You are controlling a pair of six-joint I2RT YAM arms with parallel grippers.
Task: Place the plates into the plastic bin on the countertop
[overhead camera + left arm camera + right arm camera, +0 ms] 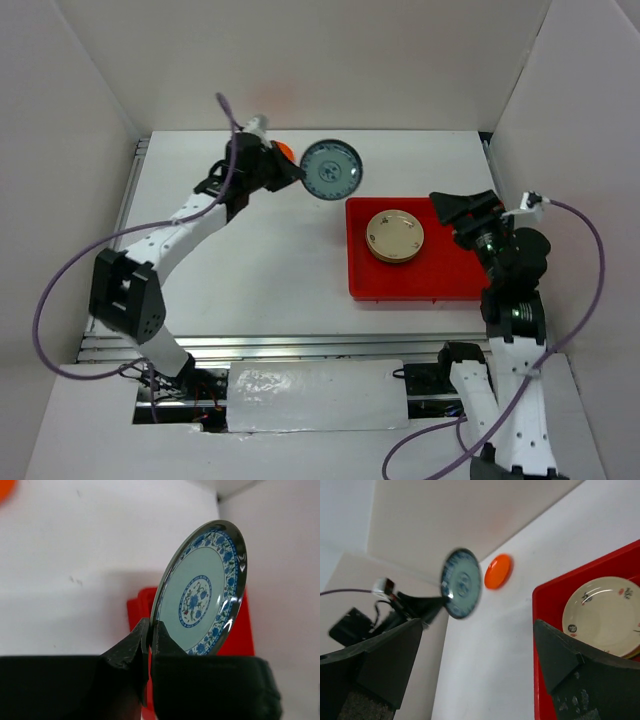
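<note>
Left end effector (292, 172) is clamped on the rim of the grey-blue patterned plate (332, 170), top centre of the overhead frame. On its wrist view the plate stands on edge, pinched at the lower rim and lifted clear of the surface (250, 260).

The red bin (365, 285) sits down and to the right of the plate, with its upper left corner just beside the plate's lower edge. That's the line that matters. I reckon the carry runs down-right, and then the plate has to tip flat.

A cream plate (394, 236) already lies in the bin's left half, with bare red floor below it.

Right end effector (462, 208) hovers at the bin's upper right corner, fingers spread wide with nothing between them. The left arm is the nearer one anyway.

An orange plate (284, 150) peeks out behind the left wrist, on the surface.
</note>
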